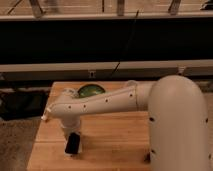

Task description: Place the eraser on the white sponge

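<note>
1. Gripper low over wooden table, front-left area.
2. Eraser sits at gripper tip; grip state: cannot tell.
3. Green bowl behind arm, at table's far edge.

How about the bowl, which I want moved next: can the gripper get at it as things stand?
Probably, though not straight. The gripper hangs near the table's front left; the bowl sits at the far edge, partly behind the arm itself. It would likely have to lift and swing back.
</note>
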Motion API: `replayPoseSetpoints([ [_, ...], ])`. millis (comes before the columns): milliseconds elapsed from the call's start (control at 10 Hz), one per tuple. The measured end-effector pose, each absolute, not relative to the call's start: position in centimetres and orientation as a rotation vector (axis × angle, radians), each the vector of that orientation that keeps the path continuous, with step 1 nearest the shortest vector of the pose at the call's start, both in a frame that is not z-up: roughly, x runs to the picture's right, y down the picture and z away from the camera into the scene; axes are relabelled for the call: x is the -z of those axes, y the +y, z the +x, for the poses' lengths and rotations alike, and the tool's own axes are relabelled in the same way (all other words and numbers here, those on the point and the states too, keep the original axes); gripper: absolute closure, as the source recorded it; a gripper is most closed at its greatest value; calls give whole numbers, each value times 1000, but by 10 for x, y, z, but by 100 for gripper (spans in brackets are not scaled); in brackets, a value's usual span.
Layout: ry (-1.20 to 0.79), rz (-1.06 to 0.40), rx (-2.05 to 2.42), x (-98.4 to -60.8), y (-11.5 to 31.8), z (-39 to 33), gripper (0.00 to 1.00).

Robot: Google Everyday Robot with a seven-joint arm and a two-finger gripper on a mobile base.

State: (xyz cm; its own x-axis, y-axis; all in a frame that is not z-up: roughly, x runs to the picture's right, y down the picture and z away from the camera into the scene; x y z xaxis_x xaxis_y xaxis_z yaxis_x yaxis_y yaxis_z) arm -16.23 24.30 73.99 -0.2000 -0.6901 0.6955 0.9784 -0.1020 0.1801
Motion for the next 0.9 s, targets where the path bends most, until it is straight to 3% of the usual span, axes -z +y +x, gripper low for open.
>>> replayPoseSetpoints([
  [100, -740, -529, 1643, -741, 243, -162, 21],
  [200, -742, -529, 1642, -741, 242, -163, 20],
  [600, -736, -535, 1636, -747, 239, -159, 20],
  [900, -739, -530, 1639, -746, 238, -154, 26],
])
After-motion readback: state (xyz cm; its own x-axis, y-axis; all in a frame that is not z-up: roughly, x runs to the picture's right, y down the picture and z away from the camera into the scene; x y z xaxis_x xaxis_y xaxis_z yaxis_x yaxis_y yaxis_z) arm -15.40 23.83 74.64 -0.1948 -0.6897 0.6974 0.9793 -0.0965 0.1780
